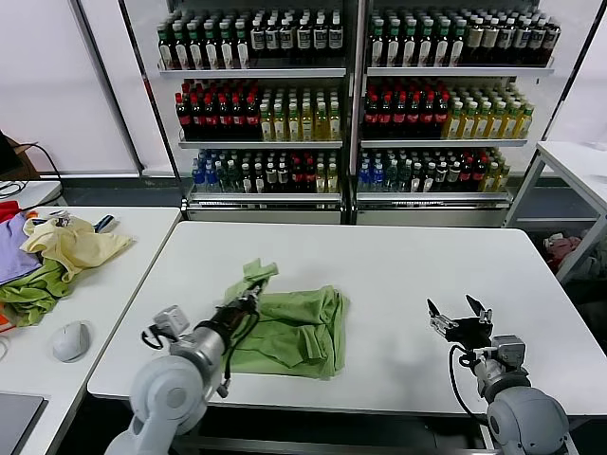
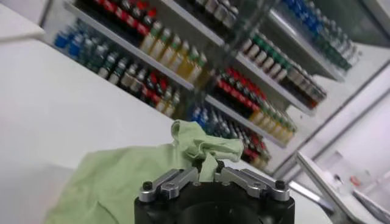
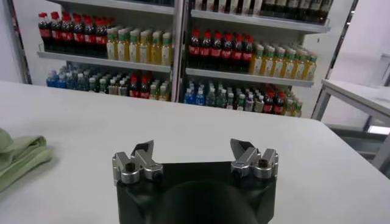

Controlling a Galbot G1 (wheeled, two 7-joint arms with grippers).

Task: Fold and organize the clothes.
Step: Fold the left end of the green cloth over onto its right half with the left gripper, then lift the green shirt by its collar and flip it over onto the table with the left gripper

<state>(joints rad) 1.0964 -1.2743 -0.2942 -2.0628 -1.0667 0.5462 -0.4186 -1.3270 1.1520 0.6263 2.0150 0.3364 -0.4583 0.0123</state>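
The light green T-shirt [image 1: 299, 330] lies partly folded on the white table [image 1: 417, 265], left of the middle. My left gripper [image 1: 248, 301] is shut on a fold of the shirt at its left edge, with a bunched sleeve end [image 1: 256, 273] just beyond it. In the left wrist view the cloth [image 2: 122, 176] is pinched between the jaws of my left gripper [image 2: 207, 172]. My right gripper [image 1: 459, 317] is open and empty above the table's front right part, well apart from the shirt. The right wrist view shows it [image 3: 194, 152] with the shirt's edge [image 3: 18, 155] far off. No printed graphic shows.
A side table [image 1: 123, 237] on the left holds a pile of pale yellow [image 1: 71, 245], darker green [image 1: 33, 296] and purple [image 1: 14, 254] garments and a grey mouse-like object [image 1: 71, 340]. Shelves of bottles [image 1: 351, 104] stand behind. Another table [image 1: 579, 161] is at the far right.
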